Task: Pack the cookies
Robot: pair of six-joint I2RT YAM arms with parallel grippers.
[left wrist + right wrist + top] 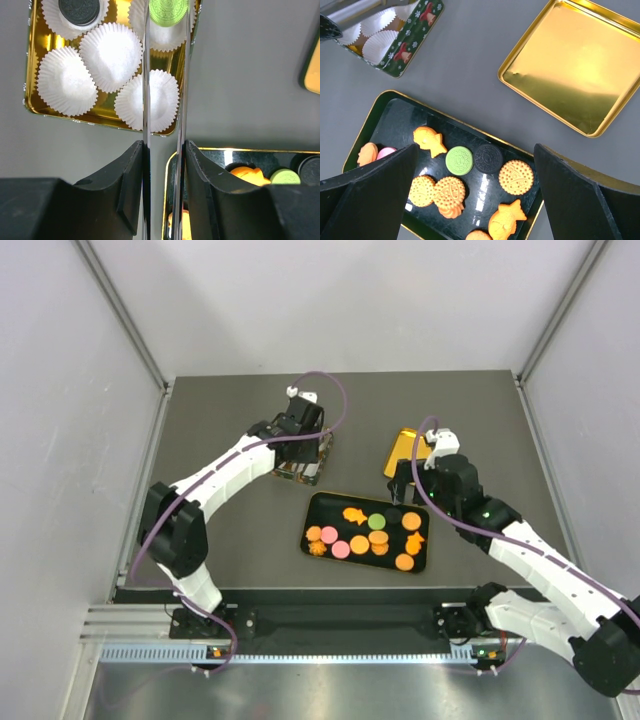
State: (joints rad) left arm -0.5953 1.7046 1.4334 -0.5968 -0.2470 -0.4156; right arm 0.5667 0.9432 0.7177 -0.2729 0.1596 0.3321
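Note:
The cookies point(365, 535) lie on a black gold-rimmed tray point(322, 506): mostly orange, some pink, one green. The right wrist view shows a green disc point(459, 160), a black disc point(488, 158), an orange disc point(516, 177) and an orange fish shape point(430, 140). My right gripper point(475, 150) hangs open and empty above them, at the tray's far right end point(412, 480). My left gripper point(300, 435) is over the green tin point(318, 472). Its long metal blades point(166, 30) are shut on a green cookie point(169, 9) above a white paper cup point(162, 35).
The tin point(34, 50) holds several white paper cups point(111, 50); one has a black cookie point(79, 9). The gold lid point(402, 450) lies upside down right of the tin, also in the right wrist view point(575, 65). Grey walls enclose the table.

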